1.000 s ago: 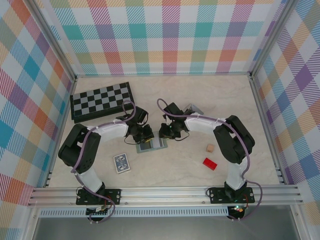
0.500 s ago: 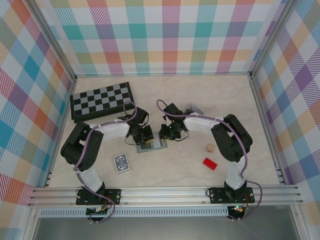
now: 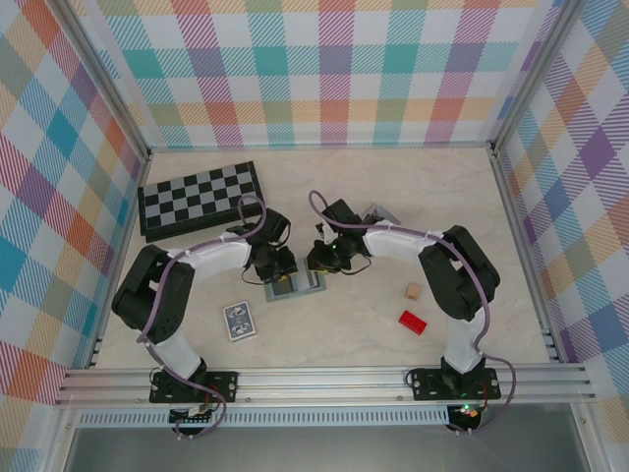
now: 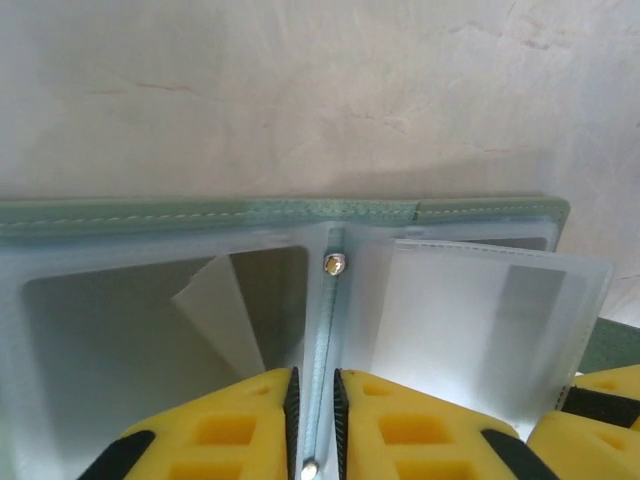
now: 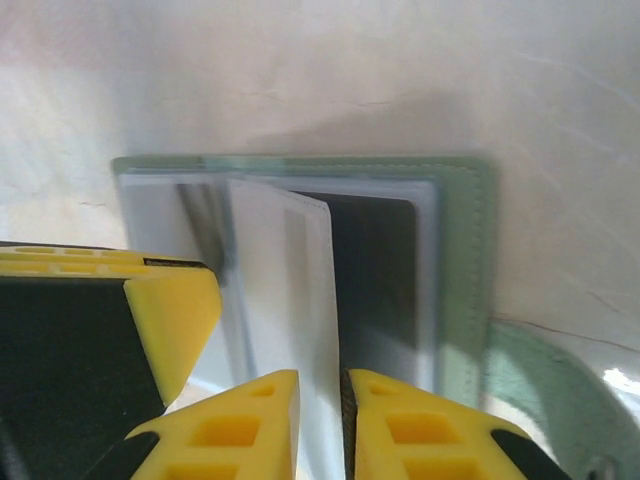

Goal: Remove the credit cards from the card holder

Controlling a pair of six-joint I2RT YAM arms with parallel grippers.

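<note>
A chessboard [image 3: 200, 199] lies at the far left of the table [image 3: 393, 187], with a pack of playing cards [image 3: 239, 320] nearer the front. To the right of the pack, the card holder [image 3: 295, 287] lies spread open with its clear sleeves facing up. The left pincer [image 4: 314, 392] is down over its middle. Its jaws are almost together, with the riveted spine of the sleeves in the slit between them, but I cannot tell whether it actually pinches that spine. Just beside it, the right pincer [image 5: 343, 392] is partly open around a pale leaf of the card holder that stands up from the rest. Beyond that leaf, a dark credit card [image 5: 372, 270] sits flat in its sleeve. Well to the right lie a wooden cube [image 3: 414, 291] and a red block [image 3: 413, 322].
</note>
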